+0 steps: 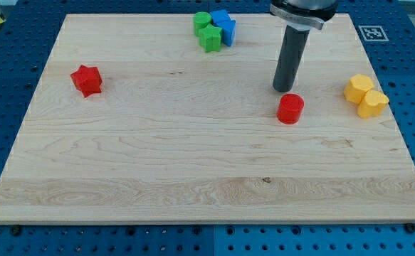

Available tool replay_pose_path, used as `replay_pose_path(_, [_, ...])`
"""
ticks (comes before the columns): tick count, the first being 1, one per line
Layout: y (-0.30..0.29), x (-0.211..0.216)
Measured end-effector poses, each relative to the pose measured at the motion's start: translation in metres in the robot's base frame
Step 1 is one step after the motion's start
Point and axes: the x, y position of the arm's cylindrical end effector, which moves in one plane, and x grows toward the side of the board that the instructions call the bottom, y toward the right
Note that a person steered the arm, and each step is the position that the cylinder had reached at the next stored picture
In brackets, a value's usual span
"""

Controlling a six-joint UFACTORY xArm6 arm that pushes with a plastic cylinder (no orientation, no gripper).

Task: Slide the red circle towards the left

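Red circle (290, 109) is lying on the wooden surface (193, 178), right of centre, with my tip (284, 89) being held just above it toward the view's top, very near; contact cannot be told. No gripper is being carried. Red star (87, 80) is sitting far left; green blocks (207, 32) and blue blocks (224, 27) are clustered at top; yellow blocks (366, 96) are resting at right.

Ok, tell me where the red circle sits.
The red circle lies right of the board's centre, just below my tip, with the yellow blocks further to the view's right.
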Motion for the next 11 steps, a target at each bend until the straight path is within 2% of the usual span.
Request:
replay_pose_path(2, [0.008,0.016])
replay_pose_path(5, [0.052,0.029])
replay_pose_path(11, [0.009,0.066])
